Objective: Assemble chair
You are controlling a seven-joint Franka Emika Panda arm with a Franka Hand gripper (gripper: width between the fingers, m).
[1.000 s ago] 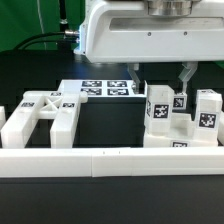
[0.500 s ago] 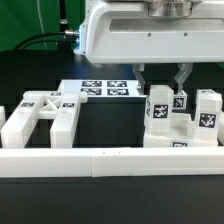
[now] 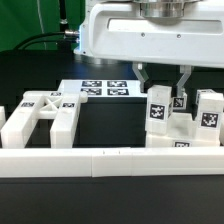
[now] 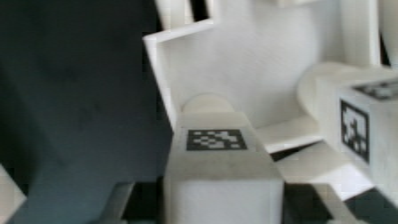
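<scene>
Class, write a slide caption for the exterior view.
Panda gripper straddling a tagged chair piece; slotted panel lies at the exterior view's left.

Bright, even light falls from above in the exterior view. The chunky matte-white plastic chair pieces [image 3: 45, 115] off to the exterior view's left of the tool [image 3: 163, 92] and the long low white rail [image 3: 100, 163] nearer the camera look almost washed out. The matte black worktop [image 3: 110, 125] stays dark and free of glare. Shadows below the tool are soft. The wrist view is blurred: the tagged white chair block [image 4: 222, 175] at the tool is out of focus, its tag soft-edged.
</scene>
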